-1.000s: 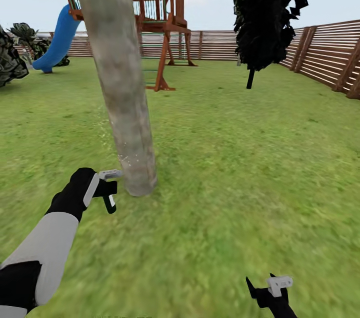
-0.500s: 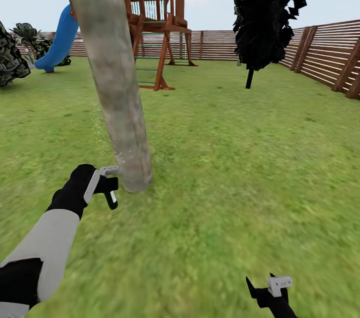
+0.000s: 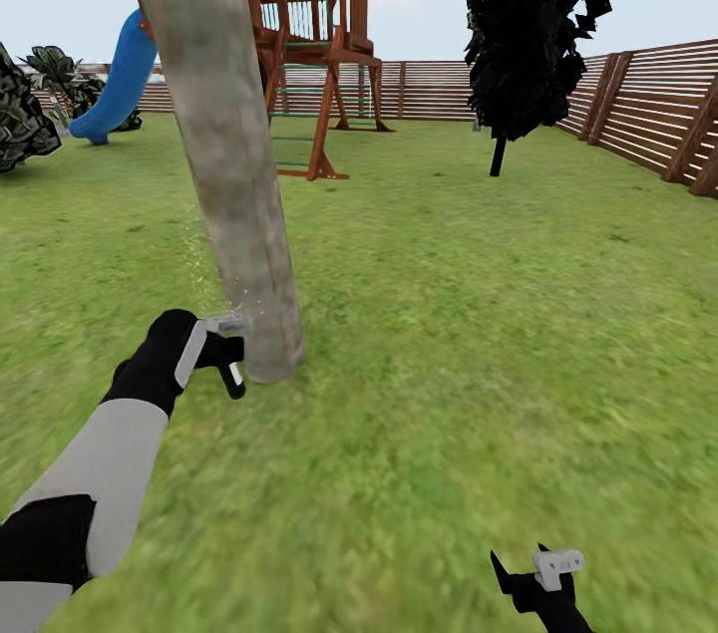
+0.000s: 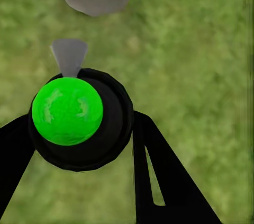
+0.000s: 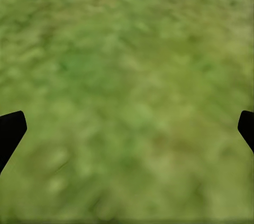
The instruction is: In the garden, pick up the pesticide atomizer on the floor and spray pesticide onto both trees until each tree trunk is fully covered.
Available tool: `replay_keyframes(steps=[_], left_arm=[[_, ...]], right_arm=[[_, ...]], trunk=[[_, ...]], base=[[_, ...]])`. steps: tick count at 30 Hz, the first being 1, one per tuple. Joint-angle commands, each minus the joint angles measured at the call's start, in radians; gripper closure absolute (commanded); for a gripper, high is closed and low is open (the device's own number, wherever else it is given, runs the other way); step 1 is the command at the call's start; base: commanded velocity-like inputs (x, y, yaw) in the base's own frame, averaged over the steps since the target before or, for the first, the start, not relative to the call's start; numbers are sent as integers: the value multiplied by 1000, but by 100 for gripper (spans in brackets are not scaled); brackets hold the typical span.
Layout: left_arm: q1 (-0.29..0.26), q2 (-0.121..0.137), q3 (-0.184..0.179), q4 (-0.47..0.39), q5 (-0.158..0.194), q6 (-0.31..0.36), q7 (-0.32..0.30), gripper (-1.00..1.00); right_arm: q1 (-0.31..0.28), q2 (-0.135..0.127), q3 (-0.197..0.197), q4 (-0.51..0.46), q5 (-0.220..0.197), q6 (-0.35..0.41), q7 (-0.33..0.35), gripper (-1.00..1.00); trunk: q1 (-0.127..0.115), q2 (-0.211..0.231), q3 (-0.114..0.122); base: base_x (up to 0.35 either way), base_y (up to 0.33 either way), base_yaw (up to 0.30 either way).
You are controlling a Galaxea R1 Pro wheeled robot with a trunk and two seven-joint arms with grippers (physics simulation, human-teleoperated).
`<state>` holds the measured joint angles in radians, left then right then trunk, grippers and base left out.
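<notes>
Pesticide atomizer (image 4: 67, 110): it sits between the two black fingers of the left gripper (image 3: 224, 354). It has a bright green round top on a black body, and its grey nozzle points at the foot of the tree trunk (image 3: 224, 145).
Writing: no words or labels can be read on it.
Left gripper: it pinches the atomizer, low down and just beside the base of the trunk.
Right gripper (image 3: 538, 578): it hangs low over the grass (image 3: 479, 334), and its fingers are spread wide with nothing between them.
Pesticide (image 3: 204, 269): tiny pale specks float by the left side of the trunk, above the gripper.
Change: the left gripper has moved closer to the trunk than half a second ago.
Farther back: a wooden play tower (image 3: 319, 35) with a blue slide (image 3: 115, 80), a dark tree (image 3: 529, 15), and a brown slat fence (image 3: 648, 110).
</notes>
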<state>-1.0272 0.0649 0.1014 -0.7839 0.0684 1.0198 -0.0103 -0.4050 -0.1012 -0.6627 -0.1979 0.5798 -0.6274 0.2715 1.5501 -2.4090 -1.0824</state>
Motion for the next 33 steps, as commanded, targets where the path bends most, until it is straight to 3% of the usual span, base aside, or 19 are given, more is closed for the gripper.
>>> replay_keyframes(steps=[1, 7, 13, 15, 22, 25, 33], left_arm=[[-18, 1, 1, 0, 0, 2, 0, 100], [-41, 50, 2, 1, -1, 6, -2, 100], [-44, 38, 0, 3, -4, 5, -1, 100], [-73, 35, 1, 11, -3, 6, -1, 100], [-92, 48, 0, 4, -4, 6, -1, 100], [-93, 38, 0, 2, -4, 6, -1, 100], [-134, 51, -21, 1, -5, 6, -1, 100]], right_arm=[[0, 0, 0, 0, 0, 0, 0, -100], [0, 0, 0, 0, 0, 0, 0, -100], [0, 0, 0, 0, 0, 0, 0, -100], [0, 0, 0, 0, 0, 0, 0, -100], [0, 0, 0, 0, 0, 0, 0, -100], [0, 0, 0, 0, 0, 0, 0, -100], [0, 0, 0, 0, 0, 0, -1, -100]], trunk=[[0, 0, 0], [0, 0, 0], [0, 0, 0], [0, 0, 0], [0, 0, 0], [0, 0, 0], [0, 0, 0]], base=[[0, 0, 0], [0, 0, -44], [13, 0, -99], [168, 0, -3], [147, 0, 0], [-238, 0, 0], [-219, 0, 0]])
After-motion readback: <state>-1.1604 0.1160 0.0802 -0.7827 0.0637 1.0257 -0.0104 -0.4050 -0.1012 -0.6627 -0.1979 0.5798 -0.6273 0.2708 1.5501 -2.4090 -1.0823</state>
